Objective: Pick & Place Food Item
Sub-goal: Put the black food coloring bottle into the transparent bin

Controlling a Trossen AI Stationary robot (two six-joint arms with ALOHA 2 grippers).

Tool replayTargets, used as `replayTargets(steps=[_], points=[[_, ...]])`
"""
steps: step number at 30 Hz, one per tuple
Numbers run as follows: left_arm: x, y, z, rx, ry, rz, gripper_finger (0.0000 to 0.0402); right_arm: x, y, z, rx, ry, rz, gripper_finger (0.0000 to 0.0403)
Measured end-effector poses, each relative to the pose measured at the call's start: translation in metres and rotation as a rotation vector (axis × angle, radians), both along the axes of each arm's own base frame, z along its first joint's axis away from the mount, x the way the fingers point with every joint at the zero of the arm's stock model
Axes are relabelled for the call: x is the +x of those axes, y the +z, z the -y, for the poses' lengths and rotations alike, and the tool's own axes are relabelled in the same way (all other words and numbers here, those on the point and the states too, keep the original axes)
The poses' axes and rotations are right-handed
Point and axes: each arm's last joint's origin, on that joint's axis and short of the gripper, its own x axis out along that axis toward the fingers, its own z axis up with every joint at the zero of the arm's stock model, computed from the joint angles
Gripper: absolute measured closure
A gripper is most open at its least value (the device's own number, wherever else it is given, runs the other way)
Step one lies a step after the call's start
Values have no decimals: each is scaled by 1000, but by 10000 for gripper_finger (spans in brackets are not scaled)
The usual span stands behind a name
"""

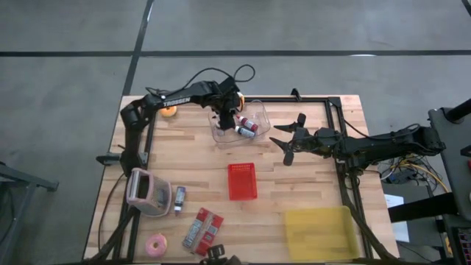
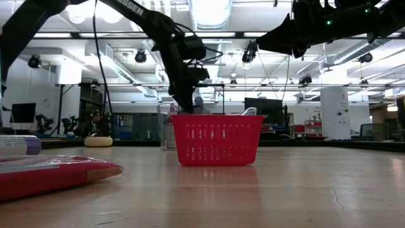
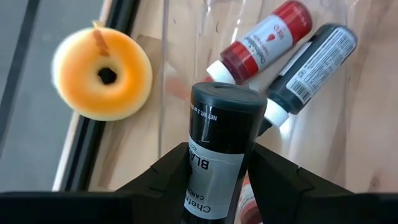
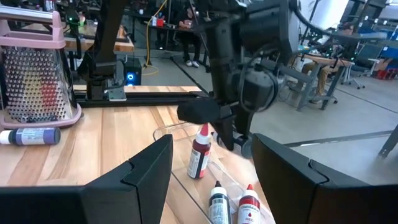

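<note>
Over the clear plastic tray (image 1: 259, 118) at the back of the wooden worktop (image 1: 309, 177), the left gripper (image 1: 223, 118) has its jaws clamped on a black-capped food-colouring bottle (image 3: 221, 149). Inside the tray lie a red bottle (image 3: 261, 43) and a dark bottle (image 3: 311, 68). An orange doughnut (image 3: 102, 76) sits just outside. To the right, the right gripper (image 1: 288, 141) hovers, jaws apart.

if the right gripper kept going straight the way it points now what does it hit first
Probably the left gripper. The right gripper is open, aimed across the table at it, and its wrist view shows the left gripper dead ahead, holding a black bottle above the tray. Height is unclear.
</note>
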Motion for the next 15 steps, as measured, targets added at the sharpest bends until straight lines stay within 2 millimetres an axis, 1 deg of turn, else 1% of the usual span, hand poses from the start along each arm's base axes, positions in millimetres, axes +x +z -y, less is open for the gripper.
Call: replayTargets(steps=[3, 15], points=[[2, -9, -1, -11, 0, -20, 248, 0, 0, 0, 0, 0, 0, 188], [8, -35, -5, -45, 5, -66, 248, 0, 0, 0, -2, 0, -1, 188]])
